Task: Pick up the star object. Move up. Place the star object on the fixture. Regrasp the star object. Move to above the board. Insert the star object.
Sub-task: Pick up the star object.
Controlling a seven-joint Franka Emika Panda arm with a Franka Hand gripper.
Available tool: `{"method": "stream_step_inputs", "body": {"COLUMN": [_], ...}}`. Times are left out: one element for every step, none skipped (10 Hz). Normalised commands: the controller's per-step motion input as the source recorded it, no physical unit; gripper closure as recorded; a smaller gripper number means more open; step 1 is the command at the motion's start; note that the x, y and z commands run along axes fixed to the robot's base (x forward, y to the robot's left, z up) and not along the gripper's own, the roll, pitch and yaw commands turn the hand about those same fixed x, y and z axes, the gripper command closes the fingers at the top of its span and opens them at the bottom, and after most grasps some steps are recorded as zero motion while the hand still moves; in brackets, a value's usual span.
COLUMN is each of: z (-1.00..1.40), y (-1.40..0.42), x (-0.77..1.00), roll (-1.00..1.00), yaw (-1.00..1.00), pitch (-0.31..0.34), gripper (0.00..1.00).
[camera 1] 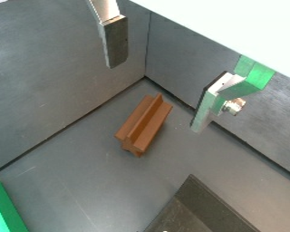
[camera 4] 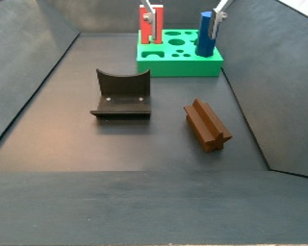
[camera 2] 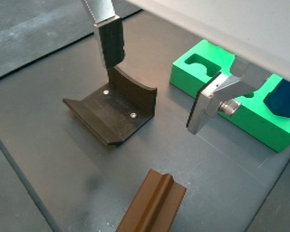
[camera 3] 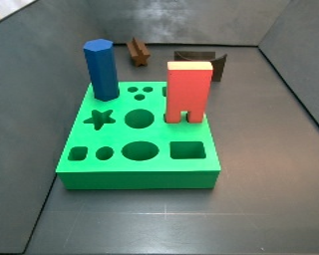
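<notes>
The star object [camera 4: 207, 125] is lying flat on the dark floor, nearest the lens in a side view, just right of the fixture [camera 4: 120, 94] and well apart from the board [camera 4: 181, 56] at the back. Nothing is being held: the gripper [camera 1: 166, 75] is hovering above the peg with its fingers [camera 1: 116, 42] spread wide and empty. The first step, the pick-up, is judged to be not yet done; a descent is being called for next, with the fingers closed across the peg's sides.
</notes>
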Motion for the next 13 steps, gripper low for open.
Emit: {"method": "stream_step_inputs", "body": {"z": [0.0,-0.01,-0.07,-0.06,-0.07,-0.09,-0.16,-0.41,-0.75,-0.69,-0.56,-0.46,-0.37], "y": [0.0,0.0,0.0,0.0,0.0,0.0,0.0,-0.03,-0.06,0.0,0.0,0.01,0.07], "x": [0.0,-0.01,0.0,0.0,0.0,0.0,-0.07,0.0,-0.31,-0.27,-0.23,-0.23,-0.19], "roll": [0.01,0.0,0.0,0.0,0.0,0.0,0.0,0.0,0.07,0.0,0.0,0.0,0.0], "yaw": [0.0,0.0,0.0,0.0,0.0,0.03,0.14,0.37,0.46,0.49,0.46,0.44,0.43], "pitch": [0.0,-0.004,-0.017,-0.01,-0.013,-0.027,-0.059,-0.086,-0.211,-0.171,-0.147,-0.141,-0.123], "gripper": [0.0,0.0,0.0,0.0,0.0,0.0,0.0,0.0,0.0,0.0,0.0,0.0,0.0]}}
